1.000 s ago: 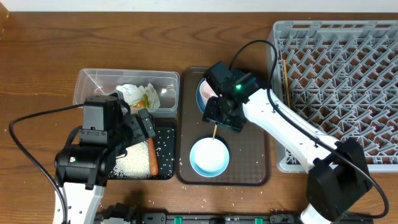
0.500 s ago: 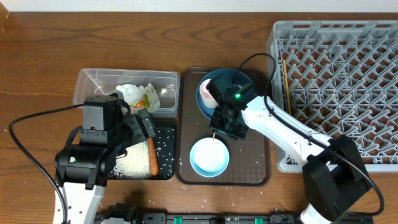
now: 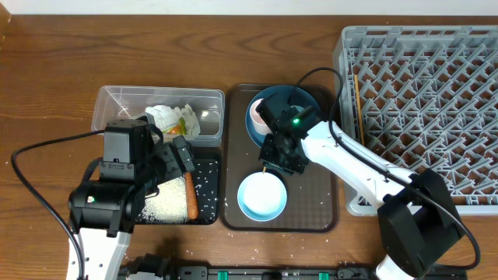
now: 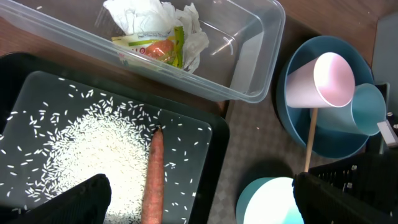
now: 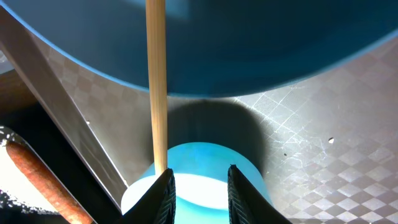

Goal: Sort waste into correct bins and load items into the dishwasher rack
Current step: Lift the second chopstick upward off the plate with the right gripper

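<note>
**Overhead:** We are judging the waste side to be nearly sorted. The crumpled paper (image 3: 173,118) is sitting in the clear plastic tub (image 3: 117,101) at ten o'clock. Loose rice (image 3: 165,204) and the carrot piece (image 3: 191,198) are lying in the matte black tray (image 3: 218,187) at eight. The right gripper (image 3: 272,159) is hanging low at the six-o'clock rim of the glossy blue plate (image 3: 289,95), over the textured brown serving tray (image 3: 311,210). The grey peg-lattice dishwasher rack (image 3: 420,47) is filling three o'clock, with one thin wooden chopstick (image 3: 355,101) lying along its nine-o'clock edge. The left gripper (image 3: 180,155) is hovering over the black tray.

**Left wrist:** The left gripper's jaws are standing wide with nothing between them. The smooth, tapered pink cup (image 4: 311,84) and light-blue cup (image 4: 368,112) are lying tilted on the plate. The second chopstick (image 4: 309,140) is running from the plate down toward the round pale bowl (image 4: 267,205) at six.

**Right wrist:** The second chopstick is running straight down from twelve o'clock to one of the fingers (image 5: 163,193). The jaws are standing narrow with a gap showing the bowl between them, and we cannot tell whether the stick is pinched.

We are reading this step as picking up that chopstick for the rack. The next move is calling for a firm, centred pinch on a slim, slippery stick, then a lift clear of the plate rim toward three o'clock.
</note>
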